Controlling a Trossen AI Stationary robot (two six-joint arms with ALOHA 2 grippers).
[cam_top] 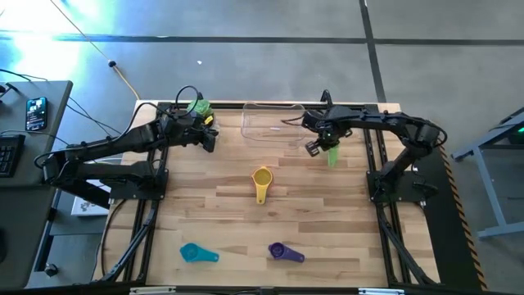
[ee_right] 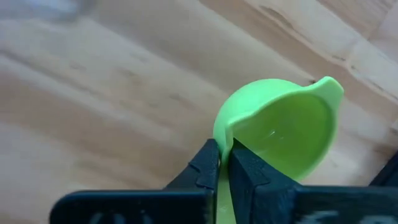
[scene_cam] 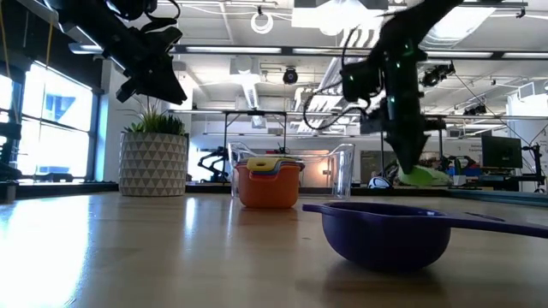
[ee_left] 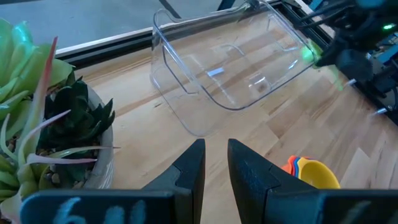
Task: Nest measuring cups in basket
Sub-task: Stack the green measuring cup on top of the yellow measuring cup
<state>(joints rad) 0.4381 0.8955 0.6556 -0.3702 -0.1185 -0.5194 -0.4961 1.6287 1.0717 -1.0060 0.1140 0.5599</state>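
Clamped on green cup (ee_right: 283,134) rim: right gripper (ee_right: 225,163), just beside clear basket (cam_top: 274,123), cup off the wood. Left gripper (ee_left: 216,163) slightly parted, empty, near spiky potted plant (ee_left: 46,134). Stacked yellow-orange cups (cam_top: 261,182) mid-table; teal cup (cam_top: 196,253), purple cup (cam_top: 284,252) along near edge. Smooth rounded plastic throughout.

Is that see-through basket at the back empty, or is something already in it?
Empty. The clear basket shows only bare wood through its floor; the green cup is outside it, gripped by the right pincer.
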